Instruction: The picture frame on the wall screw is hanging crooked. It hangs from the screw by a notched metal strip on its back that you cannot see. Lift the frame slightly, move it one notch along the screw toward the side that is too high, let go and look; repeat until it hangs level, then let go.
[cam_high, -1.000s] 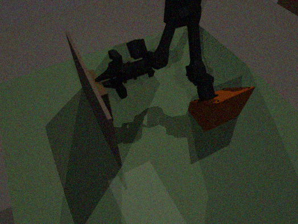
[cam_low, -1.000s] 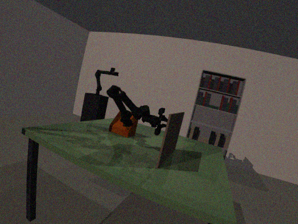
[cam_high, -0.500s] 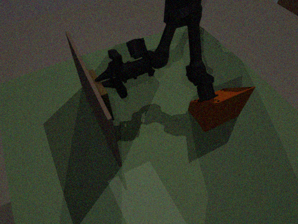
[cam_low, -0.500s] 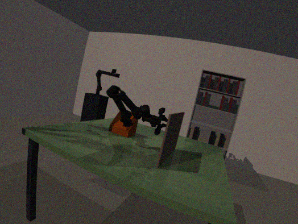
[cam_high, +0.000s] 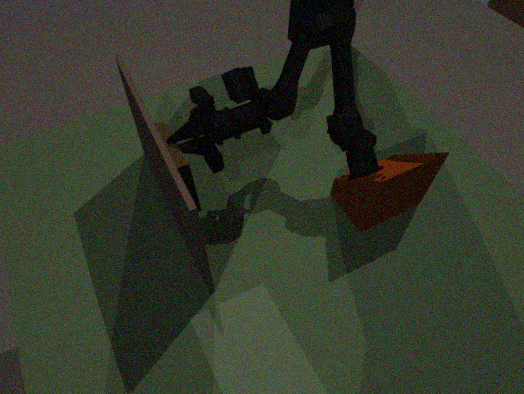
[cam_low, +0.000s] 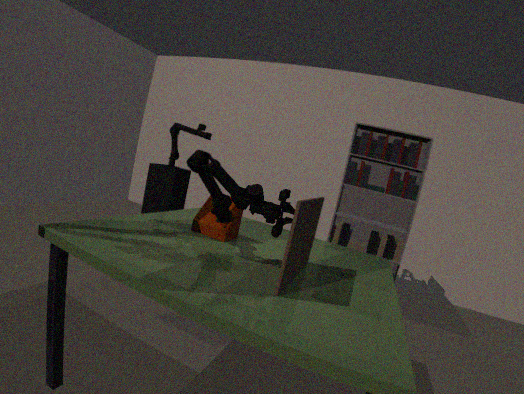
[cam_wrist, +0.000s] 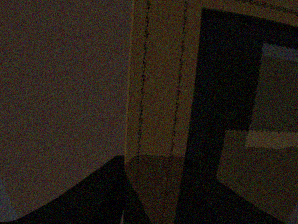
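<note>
Hand (cam_high: 172, 143) (cam_low: 292, 214) (cam_wrist: 152, 167) closed on picture frame (cam_high: 181, 159) (cam_wrist: 162, 90); panel (cam_high: 159, 150) (cam_low: 302, 240) upright.

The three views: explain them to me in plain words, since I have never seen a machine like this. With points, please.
The machine is one jointed black arm (cam_high: 345, 80) (cam_low: 210, 187), standing on an orange base (cam_high: 395, 197) (cam_low: 202, 227) on a green table (cam_high: 300, 345) (cam_low: 360, 325). The top view looks down on it; the exterior view takes in the room from the side, bookshelf (cam_low: 343, 200) included. The wrist view looks out along the hand (cam_high: 172, 145) (cam_low: 293, 215) (cam_wrist: 152, 167), close up. The upright panel (cam_high: 150, 135) (cam_low: 304, 235) is a thin board standing over the table. On its arm side is the picture frame (cam_high: 177, 157) (cam_wrist: 160, 90); the hand is closed on its wooden edge.
</note>
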